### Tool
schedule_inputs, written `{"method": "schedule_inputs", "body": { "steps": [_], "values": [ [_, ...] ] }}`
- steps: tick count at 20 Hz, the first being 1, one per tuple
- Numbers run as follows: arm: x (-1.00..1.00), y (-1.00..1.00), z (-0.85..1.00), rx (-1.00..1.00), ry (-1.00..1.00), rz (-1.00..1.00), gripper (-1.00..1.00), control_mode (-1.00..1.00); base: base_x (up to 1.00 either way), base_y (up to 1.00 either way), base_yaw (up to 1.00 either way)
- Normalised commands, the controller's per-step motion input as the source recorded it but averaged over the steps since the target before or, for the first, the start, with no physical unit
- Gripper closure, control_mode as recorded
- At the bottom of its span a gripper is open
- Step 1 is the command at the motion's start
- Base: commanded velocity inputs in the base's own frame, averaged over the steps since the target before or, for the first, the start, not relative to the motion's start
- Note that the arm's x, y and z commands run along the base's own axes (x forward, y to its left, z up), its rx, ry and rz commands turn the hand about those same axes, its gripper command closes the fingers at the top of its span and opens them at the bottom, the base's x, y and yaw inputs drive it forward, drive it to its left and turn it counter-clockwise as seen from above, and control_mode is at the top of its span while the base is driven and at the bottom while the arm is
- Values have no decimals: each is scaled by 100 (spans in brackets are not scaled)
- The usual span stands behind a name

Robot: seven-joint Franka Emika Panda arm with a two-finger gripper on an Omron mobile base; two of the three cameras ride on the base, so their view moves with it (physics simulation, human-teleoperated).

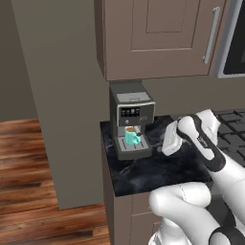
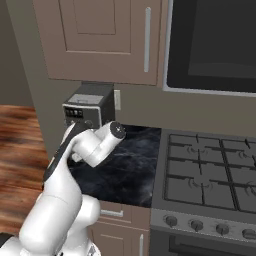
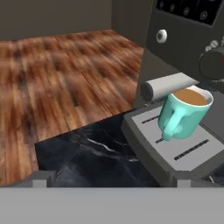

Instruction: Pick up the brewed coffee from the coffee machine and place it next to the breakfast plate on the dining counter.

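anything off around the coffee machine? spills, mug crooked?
Nothing stands out. The teal mug sits upright on the coffee machine's drip tray under the spout, coffee inside, no spill on the tray or the black worktop. The gripper is open beside it.

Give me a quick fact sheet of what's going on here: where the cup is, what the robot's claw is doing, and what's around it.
Mug: teal mug full of light brown coffee, standing upright on the drip tray of the coffee machine
Handle: faces the hand camera
Gripper: gripper open, holding nothing, just right of the machine, apart from the mug
Worktop: black marble worktop on brown cabinets
Neighbours: gas hob to the right, wall cabinet above
Floor: wood floor to the left
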Motion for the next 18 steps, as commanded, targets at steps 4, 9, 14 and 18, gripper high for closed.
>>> {"method": "schedule_inputs", "body": {
  "steps": [4, 9, 14, 18],
  "values": [
    [28, 0, -20, 19, 0, 1, -100, -100, 0, 0, 0],
    [26, 1, -7, 22, 0, 0, -100, -100, 0, 0, 0],
    [17, 8, 0, 20, 0, 0, -100, -100, 0, 0, 0],
    [2, 21, 0, 14, 0, 0, -100, -100, 0, 0, 0]
  ]
}}
